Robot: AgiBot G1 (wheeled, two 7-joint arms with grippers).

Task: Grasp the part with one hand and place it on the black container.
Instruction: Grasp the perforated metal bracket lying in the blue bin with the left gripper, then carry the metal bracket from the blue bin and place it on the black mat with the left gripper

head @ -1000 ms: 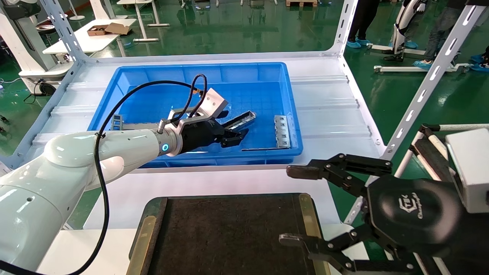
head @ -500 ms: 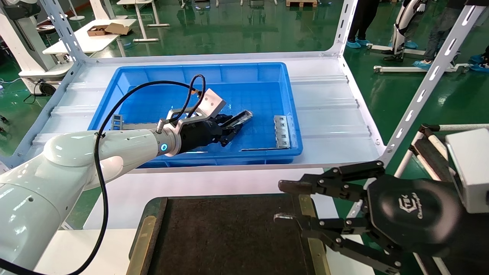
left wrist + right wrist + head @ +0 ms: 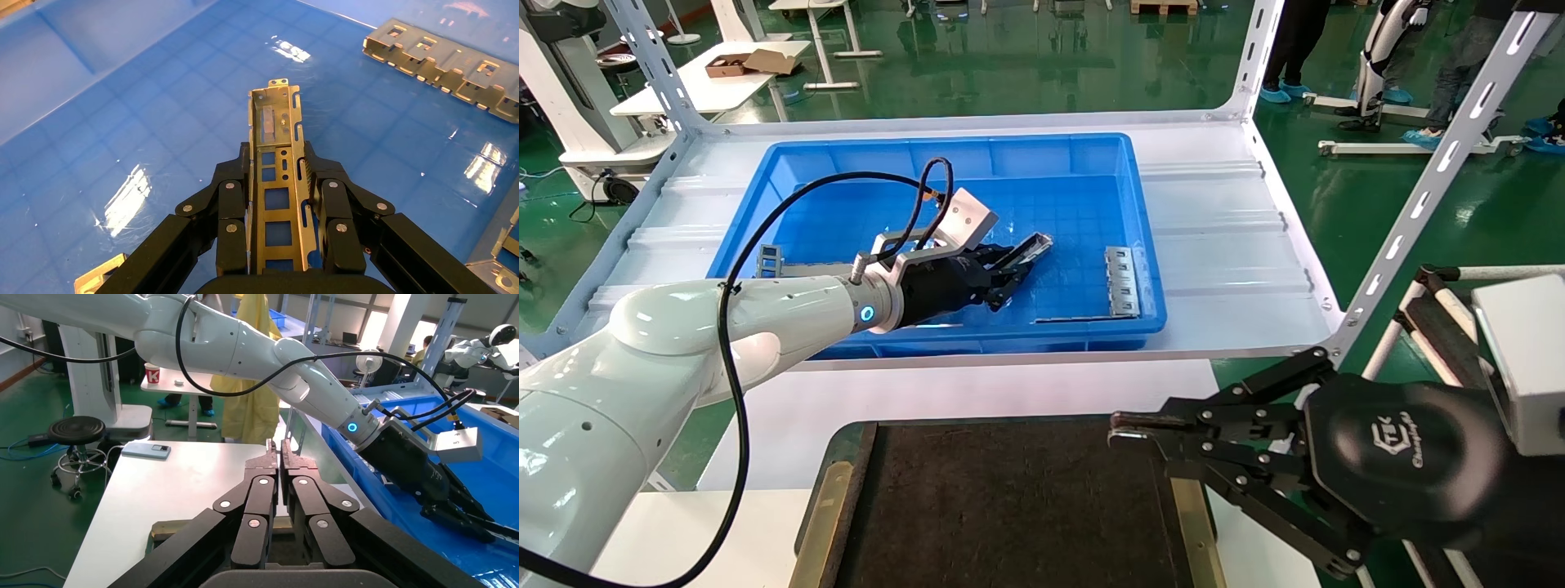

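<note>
Head view, nearest first: the right gripper [image 3: 1120,429], black fingers pressed together on nothing, hovers at the right edge of the wide flat black container [image 3: 1009,506] with brass-coloured side strips. Beyond it, inside the deep blue plastic bin [image 3: 944,151], the left gripper [image 3: 1008,282] is clamped on the narrow silver-grey metal channel part [image 3: 276,159], its free end tilted up off the floor.

A white ribbed metal shelf [image 3: 1222,237] with slotted corner posts carries a deep blue bin [image 3: 1091,163], which sits on it toward the left side. Nearer the robot, a white table [image 3: 789,416] stands apart from the shelf's front edge; the black container [image 3: 1009,506], with brass-coloured strips along two sides, lies flat on it
</note>
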